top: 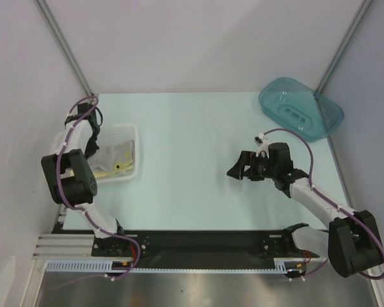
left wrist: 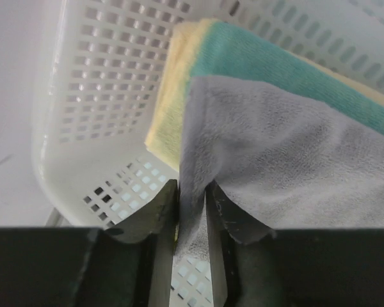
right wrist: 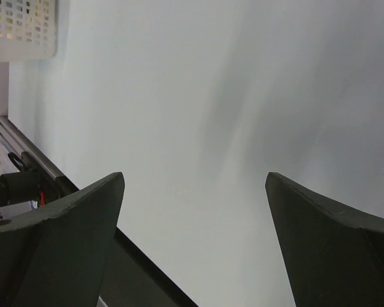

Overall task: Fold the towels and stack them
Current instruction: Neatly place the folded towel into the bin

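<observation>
In the left wrist view a beige-grey towel (left wrist: 294, 160) lies over a folded pale yellow and teal towel (left wrist: 256, 61) inside the white mesh basket (left wrist: 96, 96). My left gripper (left wrist: 192, 187) is nearly closed, and a fold of the grey towel is pinched between its fingers. From above, that gripper (top: 93, 152) reaches down into the basket (top: 136, 144), where the grey towel (top: 120, 152) and a bit of yellow cloth (top: 117, 168) show. My right gripper (top: 237, 171) hovers open over the bare table with nothing between its fingers (right wrist: 83, 217).
A teal translucent tub (top: 301, 109) stands at the back right corner. The basket (right wrist: 22, 29) sits at the table's left side. The black rail (top: 198, 243) runs along the near edge. Walls enclose the table on three sides.
</observation>
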You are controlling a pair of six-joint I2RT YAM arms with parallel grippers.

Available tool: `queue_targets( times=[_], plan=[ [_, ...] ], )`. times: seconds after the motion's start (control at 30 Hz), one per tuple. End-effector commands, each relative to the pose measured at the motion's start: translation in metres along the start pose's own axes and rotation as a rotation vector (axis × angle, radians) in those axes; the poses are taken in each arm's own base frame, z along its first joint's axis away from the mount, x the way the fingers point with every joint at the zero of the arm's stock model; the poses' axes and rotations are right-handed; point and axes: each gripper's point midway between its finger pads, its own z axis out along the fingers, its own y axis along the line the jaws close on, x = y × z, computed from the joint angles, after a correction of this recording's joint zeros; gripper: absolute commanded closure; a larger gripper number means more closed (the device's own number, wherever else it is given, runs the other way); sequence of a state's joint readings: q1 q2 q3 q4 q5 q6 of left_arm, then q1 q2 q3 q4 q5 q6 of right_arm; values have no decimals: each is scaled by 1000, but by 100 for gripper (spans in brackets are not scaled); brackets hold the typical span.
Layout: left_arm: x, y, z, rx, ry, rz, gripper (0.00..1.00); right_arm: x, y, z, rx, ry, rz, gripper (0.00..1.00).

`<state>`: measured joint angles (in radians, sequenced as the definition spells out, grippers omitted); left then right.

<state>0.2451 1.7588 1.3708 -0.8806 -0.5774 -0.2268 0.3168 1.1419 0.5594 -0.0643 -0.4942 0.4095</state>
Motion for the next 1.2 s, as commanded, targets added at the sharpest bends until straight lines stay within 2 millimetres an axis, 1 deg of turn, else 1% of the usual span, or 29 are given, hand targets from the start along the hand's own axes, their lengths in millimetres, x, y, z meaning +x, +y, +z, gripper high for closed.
queue_targets(
  times=[0.0, 0.03, 0.1, 0.13, 0.2, 0.3, 0.33, 0.37, 0.4, 0.43, 0.47, 0.5, 0.53, 0.57, 0.6, 0.63, 0.67, 0.7, 0.73, 0.8, 0.83, 0.9, 0.97, 1.0, 1.03, 1.07, 1.1, 1.13, 1.17],
  plan=[
    [-23, 27, -6, -133, -42, -67, 69, -14, 5, 0, -21, -22, -25, 0],
    [-23, 28, -5, -141, -33, -67, 67, -13, 4, 0, -18, -20, -22, 0],
    [-28, 27, -8, -126, -47, -81, 59, -13, 3, 1, -13, -17, -18, 0],
    [-30, 25, -11, -112, -53, -90, 54, -12, 2, 2, -9, -12, -17, 0],
    [-35, 24, -15, -87, -66, -96, 55, -13, 0, 1, 2, -14, -14, 0],
    [-39, 29, -23, -94, -70, -106, 51, -15, 1, -2, 16, -20, -12, 0],
    [-42, 28, -26, -84, -82, -121, 48, -17, 1, -3, 20, -22, -12, 0],
    [-45, 22, -34, -18, -95, -138, 48, -20, 2, -3, 20, -30, -13, 0],
    [-51, 11, -38, 57, -120, -154, 48, -21, 3, -4, 20, -33, -10, 0],
    [-46, -1, -40, 135, -117, -143, 47, -21, 4, -4, 20, -33, -7, 0],
    [-41, -38, -53, 358, -102, -117, 45, -23, 4, -5, 20, -36, -7, 0],
    [-52, -50, -69, 466, -174, -133, 38, -26, 8, -5, 15, -41, -9, 0],
    [-37, -69, -69, 549, -153, -107, 30, -27, 8, -5, 20, -38, -2, 0],
    [-34, -81, -77, 625, -159, -97, 30, -28, 8, -6, 22, -37, -3, 1],
    [-32, -99, -91, 752, -167, -87, 30, -32, 11, -7, 22, -45, -8, 0],
    [-26, -105, -90, 781, -148, -88, 30, -32, 12, -9, 27, -40, -13, 0],
    [-15, -110, -82, 787, -111, -86, 30, -34, 12, -10, 36, -46, -18, 0],
    [-12, -115, -79, 799, -103, -83, 30, -35, 12, -11, 43, -51, -21, 0],
    [-1, -119, -67, 786, -61, -76, 30, -36, 13, -12, 47, -50, -20, 0],
    [7, -123, -59, 781, -33, -61, 31, -37, 13, -12, 54, -54, -16, 0],
    [11, -124, -51, 764, -21, -56, 31, -37, 13, -12, 54, -54, -13, 0],
    [22, -121, -39, 713, 13, -49, 30, -37, 13, -12, 55, -56, -5, 0],
    [23, -118, -32, 676, 26, -45, 30, -38, 14, -11, 59, -58, -1, 0],
    [24, -117, -33, 674, 35, -43, 30, -39, 16, -11, 56, -61, -3, 0],
    [21, -116, -36, 677, 25, -44, 30, -40, 16, -12, 60, -60, -1, 0],
    [11, -112, -47, 689, -13, -54, 30, -44, 18, -13, 65, -69, -11, 0],
    [6, -109, -52, 687, -33, -59, 30, -45, 20, -14, 67, -68, -18, 0],
    [-6, -104, -62, 687, -72, -69, 29, -44, 20, -15, 77, -60, -18, 0],
    [-11, -98, -71, 681, -95, -75, 29, -49, 22, -16, 83, -73, -27, 0]
  ],
)
